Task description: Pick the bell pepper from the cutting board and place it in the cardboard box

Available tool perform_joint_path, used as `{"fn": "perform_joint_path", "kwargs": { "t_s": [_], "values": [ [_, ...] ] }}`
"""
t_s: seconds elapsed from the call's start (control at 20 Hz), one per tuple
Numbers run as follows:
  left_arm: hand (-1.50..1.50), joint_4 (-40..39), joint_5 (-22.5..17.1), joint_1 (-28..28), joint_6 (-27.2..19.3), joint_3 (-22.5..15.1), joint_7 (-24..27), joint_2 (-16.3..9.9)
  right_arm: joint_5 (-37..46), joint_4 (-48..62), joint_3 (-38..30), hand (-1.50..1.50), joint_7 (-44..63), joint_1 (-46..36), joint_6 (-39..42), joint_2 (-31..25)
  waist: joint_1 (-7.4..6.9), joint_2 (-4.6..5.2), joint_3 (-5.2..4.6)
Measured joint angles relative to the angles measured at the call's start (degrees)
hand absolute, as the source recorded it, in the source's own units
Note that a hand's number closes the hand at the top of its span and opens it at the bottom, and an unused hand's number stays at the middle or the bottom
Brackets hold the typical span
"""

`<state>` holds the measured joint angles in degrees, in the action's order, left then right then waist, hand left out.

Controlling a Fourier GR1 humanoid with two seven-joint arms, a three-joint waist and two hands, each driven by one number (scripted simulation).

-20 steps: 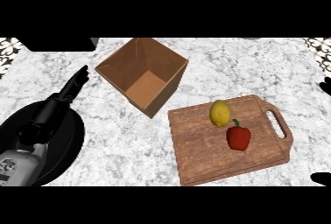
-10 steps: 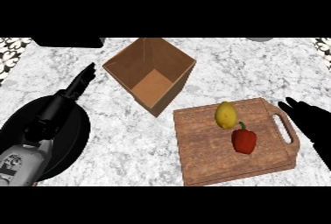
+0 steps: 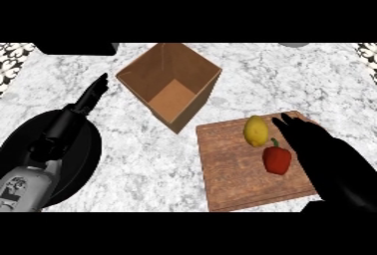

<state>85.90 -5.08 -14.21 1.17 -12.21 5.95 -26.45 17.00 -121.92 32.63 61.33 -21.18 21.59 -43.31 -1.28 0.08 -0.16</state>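
Observation:
A red bell pepper (image 3: 278, 159) with a green stem lies on the wooden cutting board (image 3: 236, 174) at the right, beside a yellow lemon (image 3: 256, 130). My right hand (image 3: 316, 147) hovers over the board's right side, fingers straight and open, just right of the pepper and apart from it. The open cardboard box (image 3: 171, 84) stands behind and to the left of the board. My left hand (image 3: 87, 99) rests open at the left, fingers pointing toward the box.
A dark round shape (image 3: 74, 149) lies under my left forearm at the left. A black object (image 3: 77, 48) sits at the far left edge of the marble counter (image 3: 147, 164).
My right hand has come further in from the right and now covers the board's right side and handle, close to the pepper. The view has shifted slightly. The left hand stays put.

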Motion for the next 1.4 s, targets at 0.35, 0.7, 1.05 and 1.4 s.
{"fn": "perform_joint_path", "kwargs": {
  "t_s": [0.35,0.7,1.05,1.4],
  "values": [
    [0.00,0.3,0.6,-0.3,0.5,1.0,-1.0,0.7,4.2,7.2,3.9,-1.50,1.1,-3.2,0.6,5.6,0.65,-0.08,0.06],
    [0.00,2.4,1.5,0.9,0.9,1.8,-2.3,1.5,9.2,12.3,4.5,-1.50,0.1,-4.1,1.6,9.3,0.89,-0.14,0.11],
    [0.00,2.2,2.0,1.6,2.5,3.6,-1.3,1.5,13.8,18.3,4.1,-1.50,-2.4,-3.4,3.1,12.0,1.03,-0.11,0.12],
    [0.00,1.0,3.6,0.7,3.9,5.0,-1.6,3.3,19.3,20.7,2.2,-1.50,-5.3,0.1,4.1,14.9,1.28,-0.10,0.15]
  ]
}}
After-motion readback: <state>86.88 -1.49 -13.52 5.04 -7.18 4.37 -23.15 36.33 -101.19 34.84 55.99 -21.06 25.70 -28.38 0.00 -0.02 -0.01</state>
